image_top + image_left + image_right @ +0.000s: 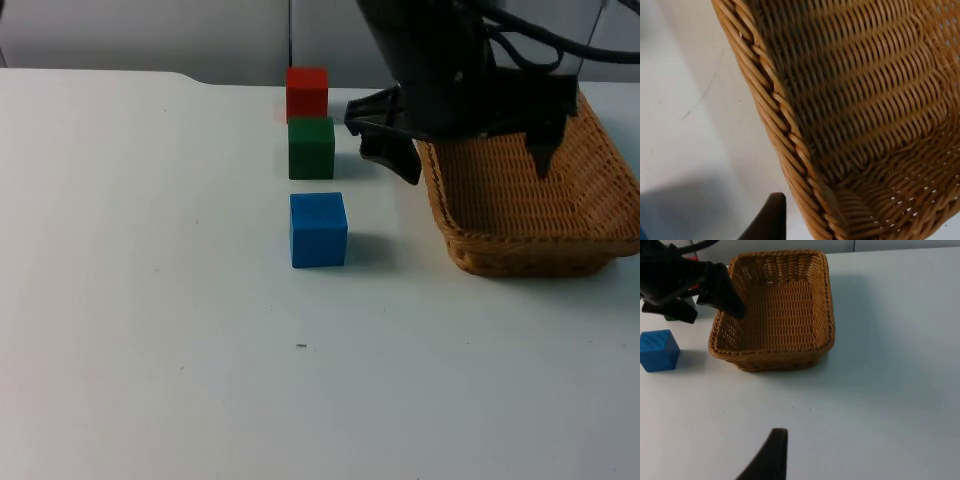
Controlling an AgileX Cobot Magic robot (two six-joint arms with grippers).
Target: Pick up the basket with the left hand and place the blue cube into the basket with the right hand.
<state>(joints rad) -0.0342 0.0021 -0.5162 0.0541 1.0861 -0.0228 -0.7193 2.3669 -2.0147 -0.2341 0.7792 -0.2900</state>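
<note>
Basket [520, 215]: on table, beside the blue cube [318, 229]. Left gripper [465, 160]: jaws open, straddling the basket's cube-side rim, not yet clamped. Right gripper: waits well away from the basket; jaw state indeterminable.

No text, label, brand, number or sign can be read anywhere in these views. The faces of the blue cube [318, 230], the green cube [311, 148] and the red cube [306, 93] are plain, the wicker basket [520, 215] carries no tag, and the white table [150, 300] bears no markings.
</note>
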